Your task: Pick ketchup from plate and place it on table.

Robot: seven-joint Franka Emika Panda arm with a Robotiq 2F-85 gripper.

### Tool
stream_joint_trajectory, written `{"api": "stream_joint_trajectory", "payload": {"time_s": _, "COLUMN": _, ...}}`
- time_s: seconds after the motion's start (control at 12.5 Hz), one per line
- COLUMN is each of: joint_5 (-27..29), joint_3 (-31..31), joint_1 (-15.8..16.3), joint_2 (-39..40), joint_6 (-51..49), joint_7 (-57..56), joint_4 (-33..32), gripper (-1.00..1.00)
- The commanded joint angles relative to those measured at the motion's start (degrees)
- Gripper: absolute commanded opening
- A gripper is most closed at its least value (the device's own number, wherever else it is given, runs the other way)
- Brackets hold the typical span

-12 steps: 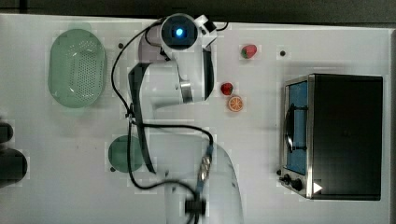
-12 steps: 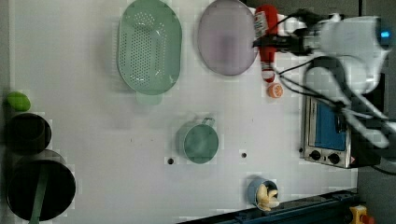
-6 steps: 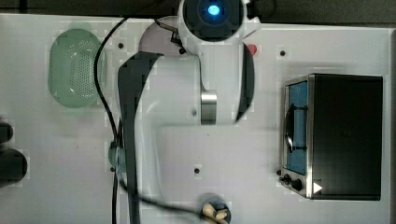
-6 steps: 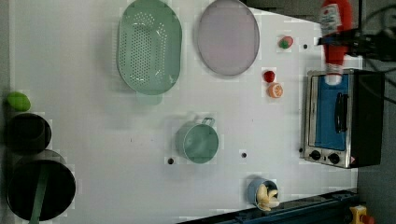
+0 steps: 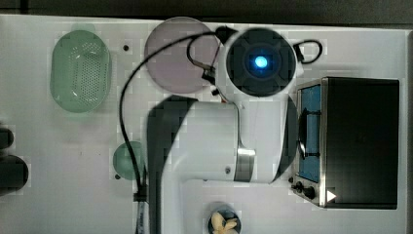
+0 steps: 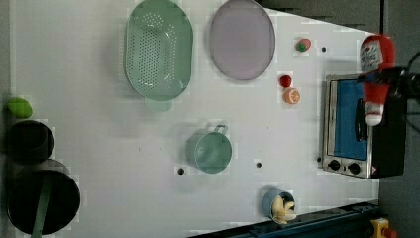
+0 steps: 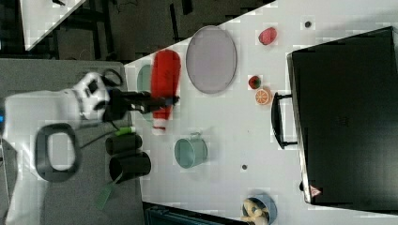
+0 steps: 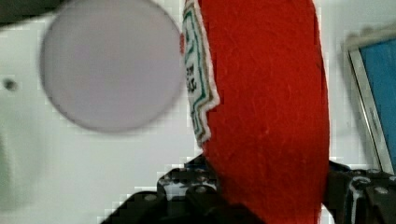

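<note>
- In the left view, the pale-green perforated oval colander (image 6: 158, 48) lies on the large white flat table (image 6: 89, 99), far to the left view's left of the gripper.
- The small round green cup (image 6: 212, 150) with a handle sits on the table, well apart from the gripper, lower and toward the left view's left.
- The round flat greyish-mauve plate (image 6: 241, 39) lies bare on the table, between the colander and the gripper, well apart from the latter.
- A small red strawberry (image 6: 285, 81) and an orange slice (image 6: 291, 95) lie just past the plate, nearer the gripper.
- The black gripper (image 6: 384, 77) is partly closed, its jaws clamped across the middle of the small elongated red ketchup squeeze bottle (image 6: 376, 74); the wrist view shows the bottle's red body (image 8: 266, 112) filling the space between the jaws.
- The ketchup is raised off the plate, over the table between the plate and the silver toaster oven (image 6: 354, 129) with a blue door, white cap toward the left view's bottom.
</note>
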Motion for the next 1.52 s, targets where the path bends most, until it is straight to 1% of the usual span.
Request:
{"api": "stream_joint_trajectory", "payload": {"time_s": 0.08, "joint_5": 1.0, "joint_3": -1.8, "joint_1": -0.7, "joint_2": 0.2, "joint_6": 1.7, "joint_7": 0.1, "joint_4": -7.7, "gripper": 0.24}}
{"api": "stream_joint_trajectory", "payload": {"time_s": 0.16, "joint_5": 1.0, "joint_3": -2.3, "joint_1": -0.7, "joint_2": -0.3, "joint_6": 3.5, "joint_7": 0.1, "joint_4": -10.4, "gripper": 0.24}}
{"api": "stream_joint_trajectory", "payload": {"time_s": 0.32, "joint_5": 1.0, "joint_3": -2.7, "joint_1": -0.7, "joint_2": -0.4, "joint_6": 10.1, "joint_7": 1.2, "joint_4": -15.5, "gripper": 0.24}}
{"api": "stream_joint_trajectory", "payload": {"time_s": 0.48, "joint_5": 0.8, "joint_3": -2.1, "joint_1": -0.5, "joint_2": -0.2, "joint_6": 16.5, "joint_7": 5.5, "joint_4": -21.1, "gripper": 0.24}}
{"api": "stream_joint_trajectory", "payload": {"time_s": 0.64, "joint_5": 0.8, "joint_3": -1.0, "joint_1": -0.4, "joint_2": 0.5, "joint_6": 20.8, "joint_7": 11.2, "joint_4": -26.1, "gripper": 0.24}}
{"api": "stream_joint_trajectory", "payload": {"time_s": 0.8, "joint_5": 0.8, "joint_3": 0.6, "joint_1": -0.1, "joint_2": 2.5, "joint_6": 26.2, "joint_7": 14.9, "joint_4": -28.6, "gripper": 0.24}}
{"api": "stream_joint_trajectory", "payload": {"time_s": 1.04, "joint_5": 0.8, "joint_3": 1.4, "joint_1": 0.0, "joint_2": 6.9, "joint_6": 33.3, "joint_7": 15.8, "joint_4": -29.4, "gripper": 0.24}}
{"api": "stream_joint_trajectory", "payload": {"time_s": 1.12, "joint_5": 0.8, "joint_3": 1.4, "joint_1": 0.0, "joint_2": 8.0, "joint_6": 35.0, "joint_7": 15.8, "joint_4": -29.5, "gripper": 0.3}}
{"api": "stream_joint_trajectory", "payload": {"time_s": 1.36, "joint_5": 0.8, "joint_3": 1.3, "joint_1": 0.1, "joint_2": 10.1, "joint_6": 37.1, "joint_7": 15.8, "joint_4": -30.0, "gripper": 0.91}}
{"api": "stream_joint_trajectory", "payload": {"time_s": 1.44, "joint_5": 0.8, "joint_3": 1.5, "joint_1": 0.1, "joint_2": 9.9, "joint_6": 37.2, "joint_7": 15.8, "joint_4": -30.0, "gripper": 1.0}}
{"api": "stream_joint_trajectory", "payload": {"time_s": 1.52, "joint_5": 0.8, "joint_3": 1.6, "joint_1": 0.1, "joint_2": 9.3, "joint_6": 37.2, "joint_7": 15.8, "joint_4": -29.8, "gripper": 1.0}}
